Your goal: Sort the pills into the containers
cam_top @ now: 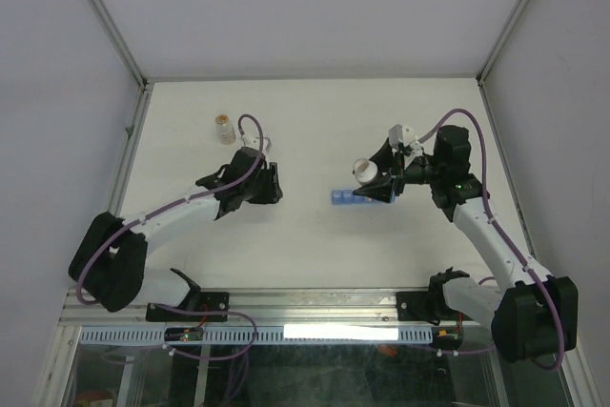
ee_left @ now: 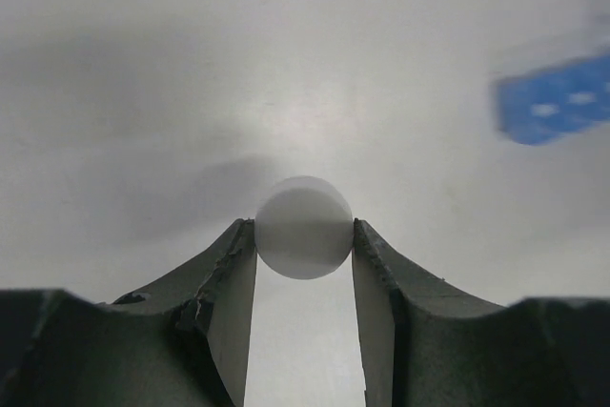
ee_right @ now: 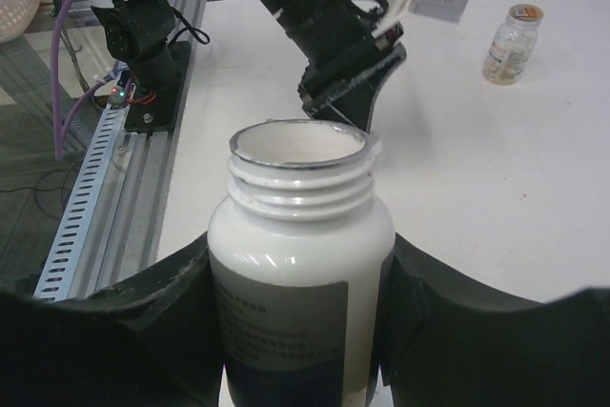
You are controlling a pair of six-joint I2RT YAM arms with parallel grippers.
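We pinch a white cap (ee_left: 303, 227) in the left gripper (ee_left: 305, 240), left of the strip (cam_top: 345, 198), and clamp an open bottle (ee_right: 299, 221) in the right gripper (ee_right: 300, 278) beside it

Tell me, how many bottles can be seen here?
2. An open white bottle is held in the right gripper, near the blue pill organiser. A small clear bottle stands on the table, far left. Others could be hidden.

Blue containers (cam_top: 345, 198), white bottle (ee_right: 300, 264), white disc (ee_left: 303, 227).
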